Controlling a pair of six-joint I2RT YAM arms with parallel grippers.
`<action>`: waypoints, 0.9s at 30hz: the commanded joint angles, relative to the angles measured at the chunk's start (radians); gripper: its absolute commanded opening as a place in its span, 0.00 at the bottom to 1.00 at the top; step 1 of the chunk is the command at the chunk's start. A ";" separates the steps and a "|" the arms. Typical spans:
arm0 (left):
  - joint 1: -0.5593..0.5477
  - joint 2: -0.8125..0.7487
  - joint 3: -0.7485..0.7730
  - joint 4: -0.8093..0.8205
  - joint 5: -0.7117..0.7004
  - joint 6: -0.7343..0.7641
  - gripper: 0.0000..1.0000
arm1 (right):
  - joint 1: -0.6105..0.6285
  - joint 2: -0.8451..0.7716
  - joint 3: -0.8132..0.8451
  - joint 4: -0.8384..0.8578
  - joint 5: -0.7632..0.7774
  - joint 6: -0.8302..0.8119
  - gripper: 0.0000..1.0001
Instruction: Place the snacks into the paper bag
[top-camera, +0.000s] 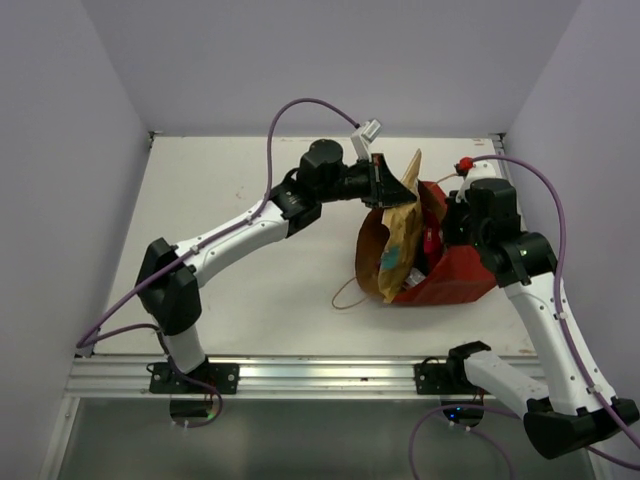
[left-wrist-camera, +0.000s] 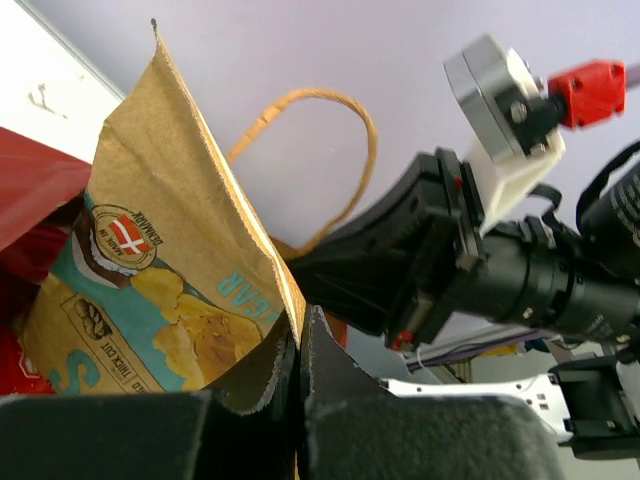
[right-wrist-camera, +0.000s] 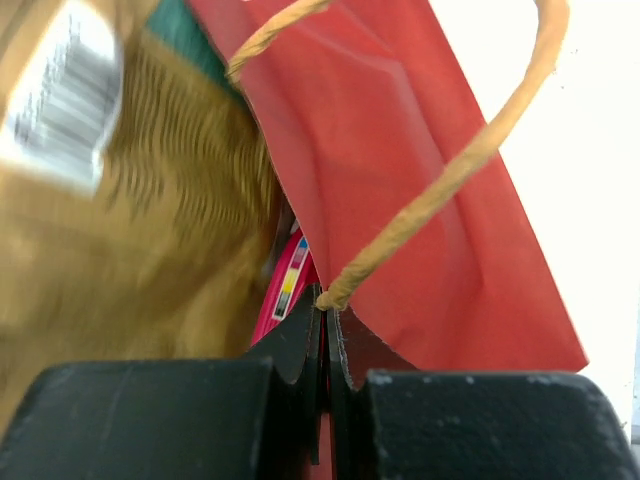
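My left arm stretches across the desk (top-camera: 250, 290). The left hand (left-wrist-camera: 302, 345) is pinched tight on the edge of the tan kraft pouch (left-wrist-camera: 170, 270), which stands tilted, partway inside the mouth of the paper bag (top-camera: 455, 280). My right arm bends in from the right, and the right hand (right-wrist-camera: 325, 320) is clamped on the bag's red rim where a string handle (right-wrist-camera: 450, 170) is tied. I see a pink packet (right-wrist-camera: 285, 285) deep inside the bag, but I can't make out any snacks besides it and the pouch. The pouch's label is blurred.
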 joint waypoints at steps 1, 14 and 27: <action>0.027 0.020 0.095 0.156 0.022 0.050 0.00 | -0.005 -0.026 0.013 0.034 0.001 -0.005 0.00; 0.023 0.038 -0.113 0.393 -0.045 0.103 0.00 | -0.005 -0.023 0.007 0.041 -0.003 -0.005 0.00; -0.070 0.103 -0.132 0.134 -0.163 0.329 0.32 | -0.005 -0.018 0.014 0.032 0.002 -0.004 0.00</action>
